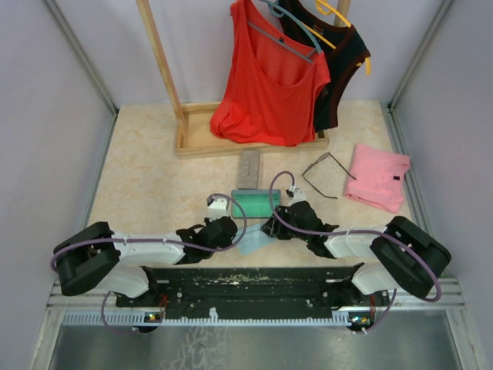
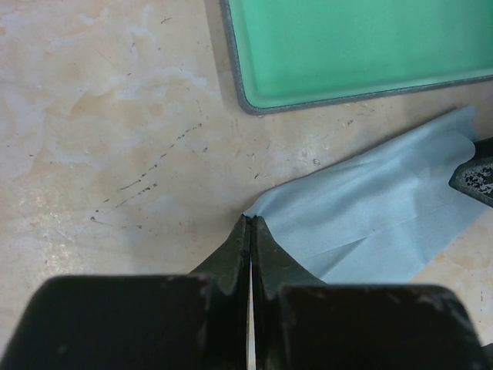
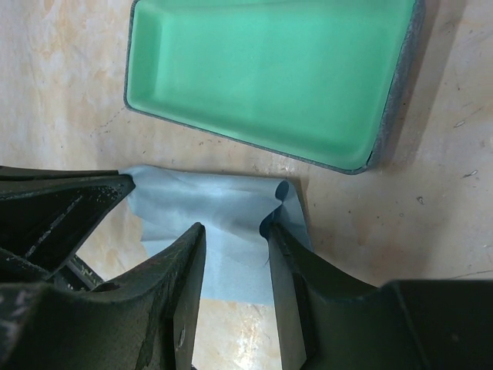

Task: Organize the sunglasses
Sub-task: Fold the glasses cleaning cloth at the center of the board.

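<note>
Sunglasses [image 1: 323, 175] just beside pink cloth [image 1: 379, 177], possibly touching it.

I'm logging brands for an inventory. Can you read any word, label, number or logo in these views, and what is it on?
No text can be read in any view.
dark tag on the pink garment: too small to read.
green-lined case, blue cloth, grey case: no print visible.

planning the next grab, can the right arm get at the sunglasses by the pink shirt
Likely yes: the sunglasses lie unobstructed beyond the right arm's fingers, which straddle the blue cloth.
</note>
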`<state>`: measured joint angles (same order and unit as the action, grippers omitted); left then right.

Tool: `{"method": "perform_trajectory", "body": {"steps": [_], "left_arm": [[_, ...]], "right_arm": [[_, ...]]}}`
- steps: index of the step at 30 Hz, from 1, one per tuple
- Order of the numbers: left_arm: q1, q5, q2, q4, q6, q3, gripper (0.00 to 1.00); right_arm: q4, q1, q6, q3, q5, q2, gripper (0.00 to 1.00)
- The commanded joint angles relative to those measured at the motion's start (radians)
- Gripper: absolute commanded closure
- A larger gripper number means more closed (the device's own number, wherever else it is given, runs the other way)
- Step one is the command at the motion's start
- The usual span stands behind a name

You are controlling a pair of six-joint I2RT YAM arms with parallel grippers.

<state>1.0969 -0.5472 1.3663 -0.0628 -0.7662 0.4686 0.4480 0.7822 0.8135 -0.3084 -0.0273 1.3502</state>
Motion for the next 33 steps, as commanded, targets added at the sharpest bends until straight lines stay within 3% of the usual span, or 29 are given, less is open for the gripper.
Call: {"method": "perform_trajectory", "body": {"steps": [1,11,33], "left_arm": [[-0.003,0.02,-0.007,0.025,-0.006,-0.022,1.0],[-0.003,0.023,0.0,0.025,-0.003,-0.017,1.0],[-0.004,0.03,0.014,0.021,-0.005,-0.01,1.0]], "right_arm": [[0.036,-0.011,-0.023,-0.026,0.025,0.005,0.61],[0.157,-0.01,-0.01,0.004,-0.07,0.026,0.61],[0.192,-0.009,0.097,0.094,-0.101,0.002,0.62]]}}
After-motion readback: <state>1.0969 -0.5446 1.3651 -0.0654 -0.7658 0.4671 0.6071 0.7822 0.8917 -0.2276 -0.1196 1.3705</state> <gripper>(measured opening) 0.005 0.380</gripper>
